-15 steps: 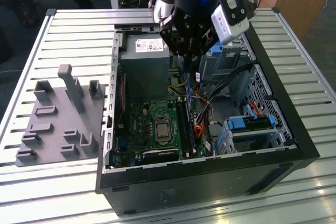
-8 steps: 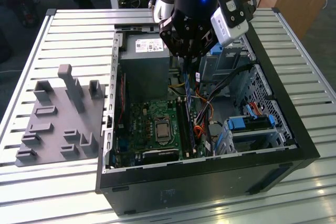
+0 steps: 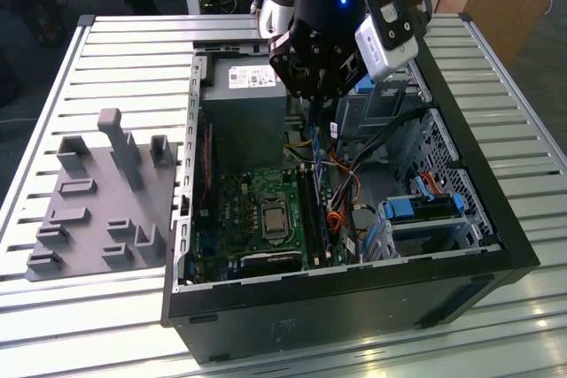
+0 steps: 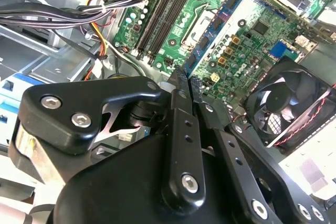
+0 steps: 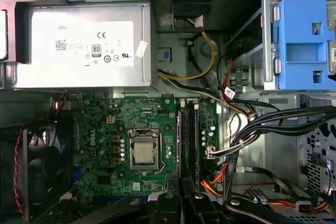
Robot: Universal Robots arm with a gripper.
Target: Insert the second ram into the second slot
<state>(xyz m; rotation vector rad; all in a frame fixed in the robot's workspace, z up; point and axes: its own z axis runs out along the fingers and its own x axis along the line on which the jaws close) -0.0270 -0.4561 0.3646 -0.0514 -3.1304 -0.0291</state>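
Gripper [image 3: 312, 112] hangs inside the open case [image 3: 496, 227], over the side of the board [image 3: 257, 210] nearest the drive bays [image 3: 421, 212]. Fingers [image 4: 177, 103] are pressed together on the ram [image 4: 213, 32]. The blue stick is pinched between the tips and sticks straight out past them (dark chips on its face are clear in the second wrist view). From the exterior view the ram points down from the gripper toward the slots [image 5: 188, 129], just above their end farthest from the power supply [image 3: 244, 104]. Can't tell if its lower end touches them. It is not seated. The slots run beside the CPU socket [image 5: 143, 153]. Fan [image 4: 283, 103] sits at the board's edge. Grey fixture [image 3: 97, 210] lies on the table [image 3: 115, 50], just beside the case on the exterior view's left.
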